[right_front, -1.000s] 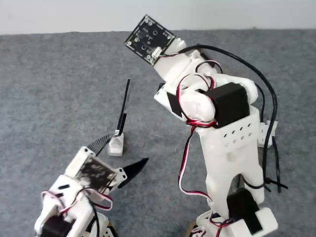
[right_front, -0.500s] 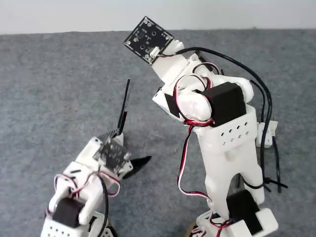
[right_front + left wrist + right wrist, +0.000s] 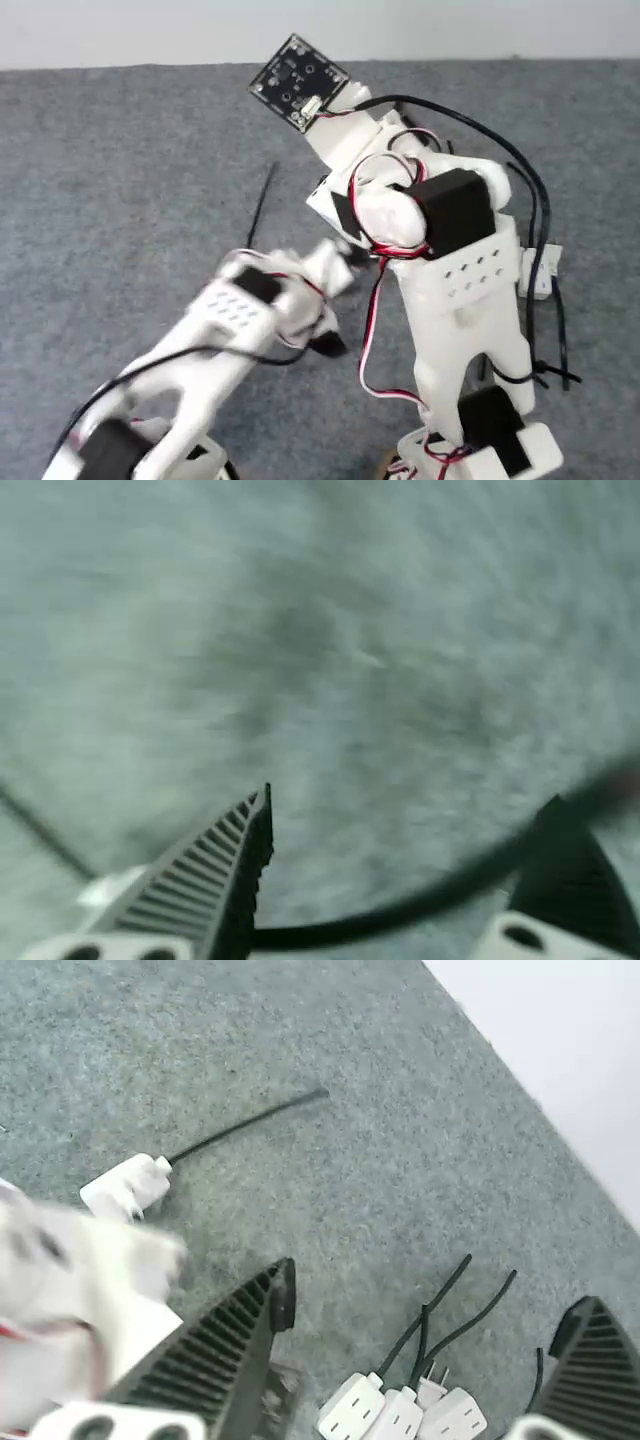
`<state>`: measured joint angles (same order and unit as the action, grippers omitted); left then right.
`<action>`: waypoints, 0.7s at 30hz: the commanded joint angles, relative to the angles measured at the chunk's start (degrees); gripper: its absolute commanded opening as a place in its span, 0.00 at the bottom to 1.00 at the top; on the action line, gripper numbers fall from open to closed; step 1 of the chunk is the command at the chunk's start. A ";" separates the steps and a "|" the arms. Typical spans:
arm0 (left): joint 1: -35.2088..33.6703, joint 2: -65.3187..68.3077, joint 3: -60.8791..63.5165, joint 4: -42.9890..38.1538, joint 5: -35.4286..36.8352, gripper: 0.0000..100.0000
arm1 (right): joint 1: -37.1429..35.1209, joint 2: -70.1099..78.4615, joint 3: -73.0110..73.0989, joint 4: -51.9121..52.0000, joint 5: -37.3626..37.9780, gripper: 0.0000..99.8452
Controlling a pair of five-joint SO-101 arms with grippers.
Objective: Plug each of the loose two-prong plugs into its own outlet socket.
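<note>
A loose white plug (image 3: 125,1186), trailing a black cord (image 3: 245,1125), lies on the grey carpet (image 3: 400,1160), well apart from the white outlet sockets (image 3: 400,1410). The pick-up step is judged to be in hand. The left gripper (image 3: 412,795) is spread wide, nothing clamped; the right gripper (image 3: 437,1285) is likewise wide open and empty. Next, the plug body must be grasped squarely, prongs left clear.

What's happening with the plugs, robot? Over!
Left gripper open, right gripper open. Loose plug on carpet, unplugged. Outlet sockets apart from it. Left arm beside plug.
</note>
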<state>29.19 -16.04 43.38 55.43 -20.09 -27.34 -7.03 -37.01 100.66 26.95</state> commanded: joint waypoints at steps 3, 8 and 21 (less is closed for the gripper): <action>1.49 15.65 -8.75 0.44 -1.23 0.39 | 0.40 -2.33 -0.62 2.24 -0.62 0.40; 1.14 16.35 -9.80 0.35 -1.41 0.39 | 0.40 -2.33 -0.62 2.24 -0.62 0.40; -4.75 16.97 -12.35 -2.20 -2.81 0.39 | 0.40 -2.24 -0.35 2.33 -0.62 0.40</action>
<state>28.84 0.75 35.82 54.11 -22.29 -27.25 -7.03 -37.01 100.66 26.77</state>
